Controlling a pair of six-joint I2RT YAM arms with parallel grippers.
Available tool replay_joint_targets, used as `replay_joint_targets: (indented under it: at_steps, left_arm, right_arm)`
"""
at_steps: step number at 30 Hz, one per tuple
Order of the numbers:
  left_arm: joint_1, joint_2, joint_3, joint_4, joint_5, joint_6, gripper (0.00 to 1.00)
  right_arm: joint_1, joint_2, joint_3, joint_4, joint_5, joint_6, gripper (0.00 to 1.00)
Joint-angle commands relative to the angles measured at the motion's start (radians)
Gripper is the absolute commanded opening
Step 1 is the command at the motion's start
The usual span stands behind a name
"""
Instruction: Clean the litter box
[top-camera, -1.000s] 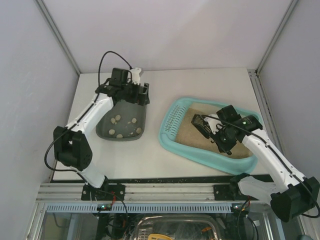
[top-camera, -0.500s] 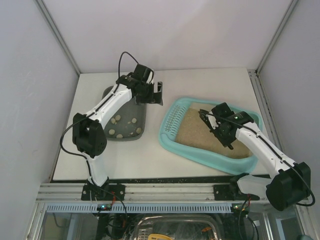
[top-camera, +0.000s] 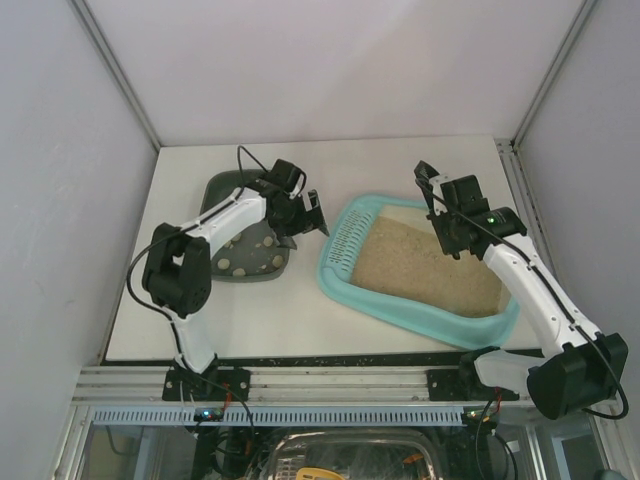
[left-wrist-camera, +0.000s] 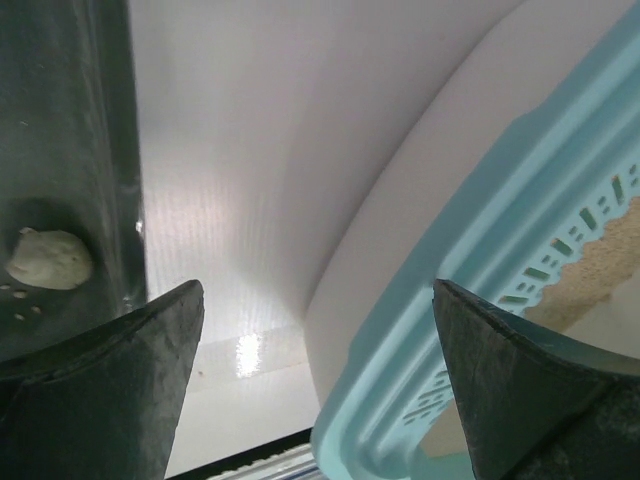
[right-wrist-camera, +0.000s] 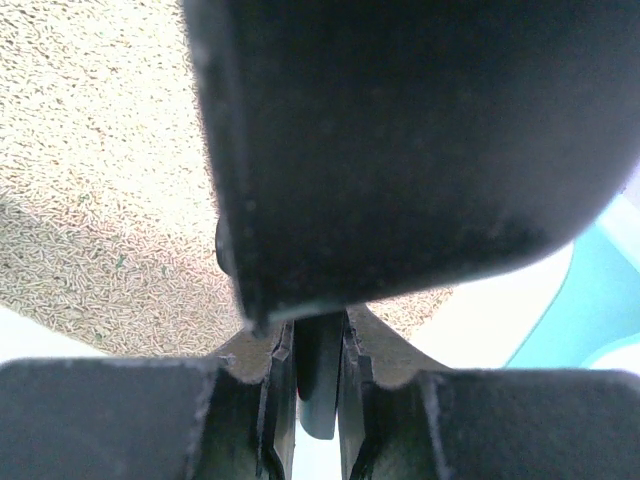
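Two claws: the left claw hangs spread beside the litter box at 3 o'clock on the desk and could nudge it, while the right claw pinches a scoop that may spill litter if tilted.

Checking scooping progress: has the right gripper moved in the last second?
Yes. The right gripper, holding a dark scoop, went from mid-litter to the far rim of the litter box.

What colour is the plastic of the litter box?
Turquoise; the litter box shows best in the top external view.
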Motion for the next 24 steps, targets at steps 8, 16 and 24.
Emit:
replay_joint_targets:
  at_steps: [8, 16, 24]
  left_arm:
    - [-0.148, -0.228, -0.020, 0.074, -0.031, 0.004, 1.00]
    - [-0.301, -0.400, -0.095, 0.066, -0.009, 0.512, 1.00]
    - [-0.424, -0.500, -0.171, 0.085, 0.121, 1.273, 1.00]
  right_arm:
    - [-0.005, -0.045, 0.008, 0.094, -0.019, 0.046, 0.00]
    - [-0.033, -0.111, 0.008, 0.138, -0.023, 0.078, 0.00]
    - [-0.081, -0.168, 0.006, 0.133, -0.073, 0.141, 0.00]
